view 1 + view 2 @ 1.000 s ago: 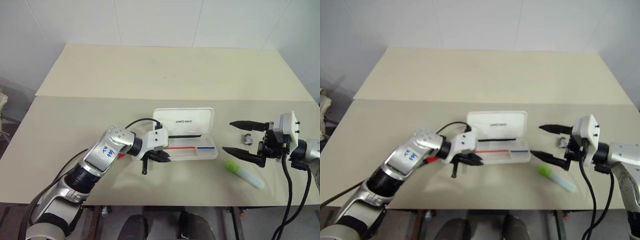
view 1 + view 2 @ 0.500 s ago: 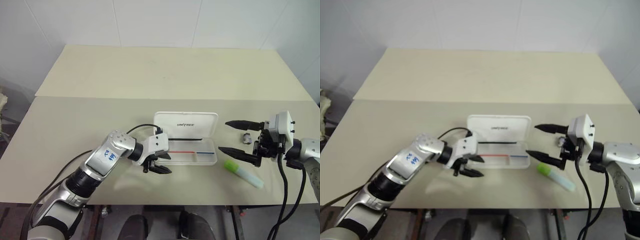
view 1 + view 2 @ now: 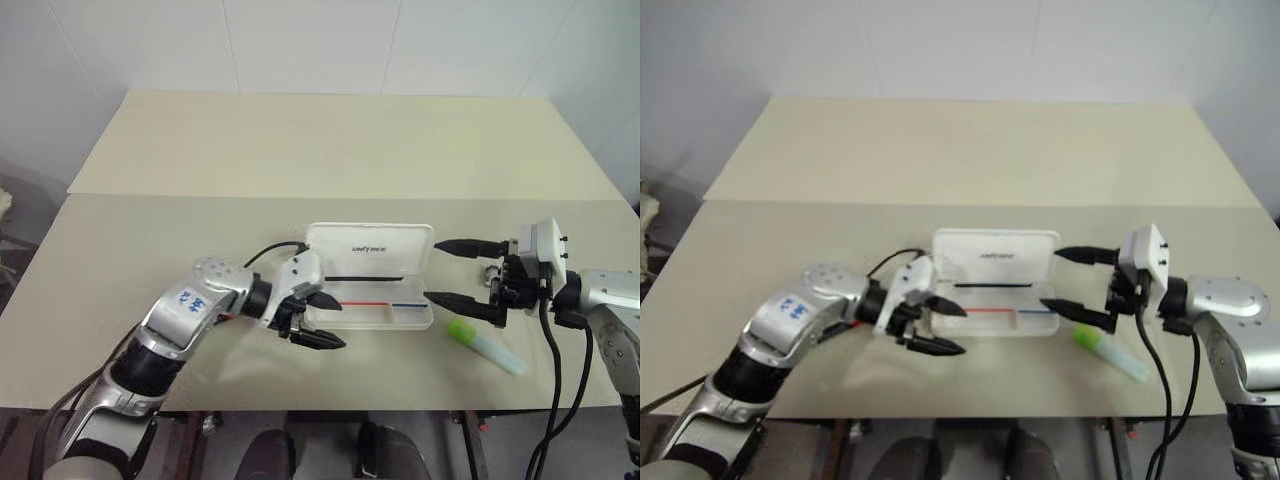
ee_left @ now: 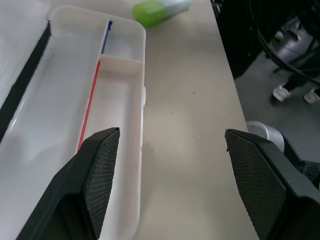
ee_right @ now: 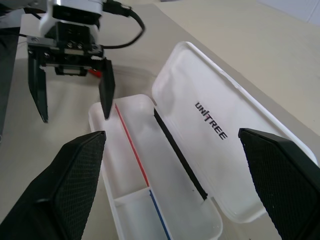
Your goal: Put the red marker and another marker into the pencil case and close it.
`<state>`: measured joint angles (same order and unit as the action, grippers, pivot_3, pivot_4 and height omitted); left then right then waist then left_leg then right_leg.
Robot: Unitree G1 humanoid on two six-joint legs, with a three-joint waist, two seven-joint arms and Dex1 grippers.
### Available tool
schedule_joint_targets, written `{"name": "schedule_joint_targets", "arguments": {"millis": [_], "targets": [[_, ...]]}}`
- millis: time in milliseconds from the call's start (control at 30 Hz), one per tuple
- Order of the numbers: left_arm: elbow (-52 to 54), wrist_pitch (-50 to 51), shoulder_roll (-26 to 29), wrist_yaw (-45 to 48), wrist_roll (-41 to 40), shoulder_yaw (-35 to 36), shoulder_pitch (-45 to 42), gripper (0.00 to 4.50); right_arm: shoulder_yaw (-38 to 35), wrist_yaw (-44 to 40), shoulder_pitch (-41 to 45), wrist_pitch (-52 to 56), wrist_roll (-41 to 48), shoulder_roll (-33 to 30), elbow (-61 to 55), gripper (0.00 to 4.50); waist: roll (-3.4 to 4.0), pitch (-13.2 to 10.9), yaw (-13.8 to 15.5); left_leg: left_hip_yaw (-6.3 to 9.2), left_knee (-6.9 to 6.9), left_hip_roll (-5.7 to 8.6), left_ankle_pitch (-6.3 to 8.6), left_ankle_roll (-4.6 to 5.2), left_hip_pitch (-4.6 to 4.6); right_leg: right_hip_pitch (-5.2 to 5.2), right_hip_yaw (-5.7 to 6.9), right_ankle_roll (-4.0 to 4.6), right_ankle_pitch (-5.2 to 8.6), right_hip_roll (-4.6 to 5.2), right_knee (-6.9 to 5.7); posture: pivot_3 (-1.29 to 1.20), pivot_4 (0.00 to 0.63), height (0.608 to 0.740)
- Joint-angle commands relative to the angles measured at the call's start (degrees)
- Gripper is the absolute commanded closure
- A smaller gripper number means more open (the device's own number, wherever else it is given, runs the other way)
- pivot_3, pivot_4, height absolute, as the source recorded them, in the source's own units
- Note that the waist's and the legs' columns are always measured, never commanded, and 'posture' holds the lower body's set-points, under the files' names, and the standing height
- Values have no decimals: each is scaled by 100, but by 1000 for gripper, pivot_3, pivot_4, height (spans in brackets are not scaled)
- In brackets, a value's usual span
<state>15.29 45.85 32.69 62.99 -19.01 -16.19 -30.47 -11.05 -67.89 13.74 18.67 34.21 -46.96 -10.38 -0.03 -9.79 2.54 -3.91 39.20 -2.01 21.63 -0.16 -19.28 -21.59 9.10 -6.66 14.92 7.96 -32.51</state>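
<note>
Both grippers spread, empty: left gripper (image 3: 318, 321) at pencil case (image 3: 372, 245) centre frame. Right gripper (image 3: 457, 272) should straddle green marker (image 3: 486, 346) lower right, square on.

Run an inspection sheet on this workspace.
Surface: beige table, two boards joined.
Job's things: pencil case open, tray bare; green-capped marker on the table beside it; red marker, red bit behind the left gripper, rest hidden.
Clutter: small grey object.
Grippers: left gripper open, empty; right gripper open, empty.
Cables: black cable at the left wrist.
Surroundings: white wall.
</note>
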Motion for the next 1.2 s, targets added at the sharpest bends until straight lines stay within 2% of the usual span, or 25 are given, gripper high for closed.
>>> {"name": "schedule_joint_targets", "arguments": {"millis": [33,233,333,400,667,933,1200], "targets": [[300,-387,137,-162,-182,527,320,902,51,-143,250,-117,7,30,131,0,0,0,-10,0,0,0,0,0,-1,0,0,0,0,0,0,0,150,740],[643,-608,383,-141,-714,1384,1066,902,349,-555,434,-480,-239,24,388,0,0,0,-51,2,-1,0,0,0,0,0,1,0,0,2,-1,0,150,740],[854,-936,895,73,-891,2427,2212,902,651,-713,738,-587,-318,266,678,0,1,0,-160,-2,-6,-3,1,-2,5,-1,-2,0,0,2,0,0,150,740],[982,-1083,1040,83,-1038,2935,2723,902,752,-775,921,-658,-369,364,879,0,0,-1,-229,-1,-9,-9,3,-5,7,-4,1,2,1,-4,0,0,150,740],[926,-1898,956,-314,-970,4021,3699,902,867,-978,1232,-847,-507,532,1326,0,1,-1,-128,3,-4,-7,4,-6,5,-2,-1,3,2,1,-4,0,150,740],[47,-3122,692,-523,-590,4307,4387,902,854,-1007,1239,-848,-541,611,1333,0,4,0,-142,-5,-11,-8,10,-5,5,-11,1,5,3,0,-5,0,150,740],[-959,-4067,559,-821,5,3852,4365,902,753,-922,1137,-748,-494,539,1156,0,6,0,-133,-5,-11,-8,14,-2,6,-12,2,6,3,1,-9,0,150,740]]}}
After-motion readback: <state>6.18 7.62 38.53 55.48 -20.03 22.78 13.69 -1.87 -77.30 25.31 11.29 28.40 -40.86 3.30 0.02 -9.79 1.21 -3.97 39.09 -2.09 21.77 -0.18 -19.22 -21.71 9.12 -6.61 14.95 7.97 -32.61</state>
